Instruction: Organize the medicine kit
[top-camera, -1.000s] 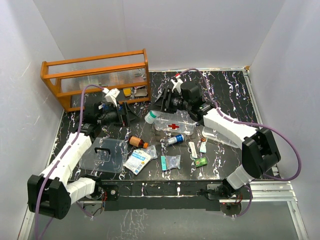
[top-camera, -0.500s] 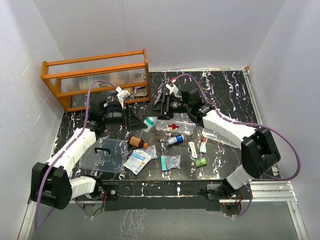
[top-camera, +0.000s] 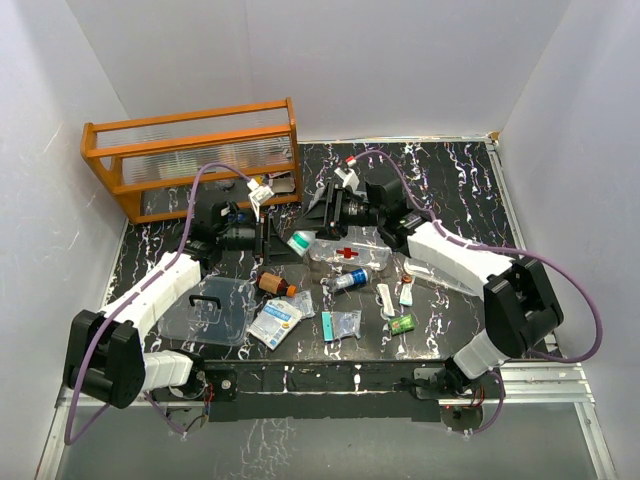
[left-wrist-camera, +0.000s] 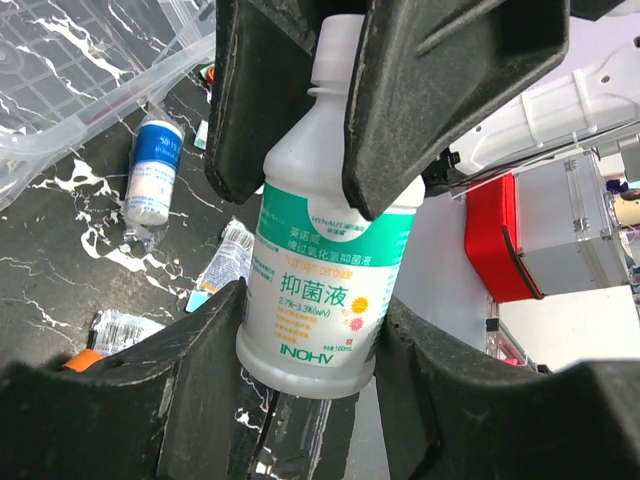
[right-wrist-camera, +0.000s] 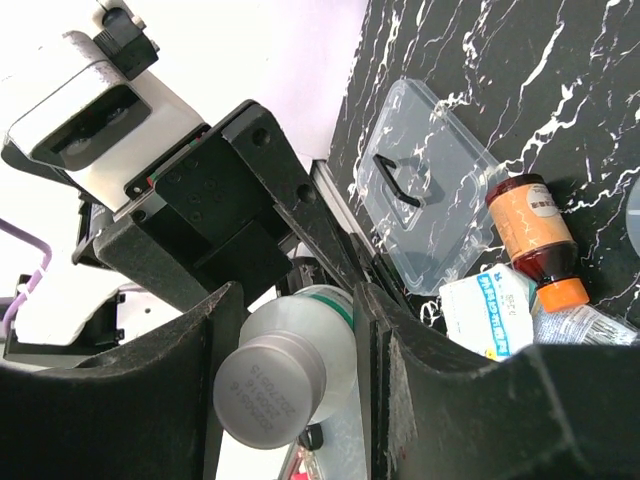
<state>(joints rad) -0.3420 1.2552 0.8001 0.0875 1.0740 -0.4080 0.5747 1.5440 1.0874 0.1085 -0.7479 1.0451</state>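
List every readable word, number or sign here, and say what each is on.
"抑菌液": white bottle, front label.
"INOHV": same label, at the bottom.
Red cross sign: medicine kit, front wall.
Too small or blurred to read: the finer print on that label, the stamped digits on the bottle's cap, and the labels of the small blue bottle and amber bottle.

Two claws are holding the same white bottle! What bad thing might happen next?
The left claw and right claw both grip the white bottle. If they pull different ways, it might twist loose and drop onto the table. If the right claw lets go too soon, the bottle could tip and miss the clear box.
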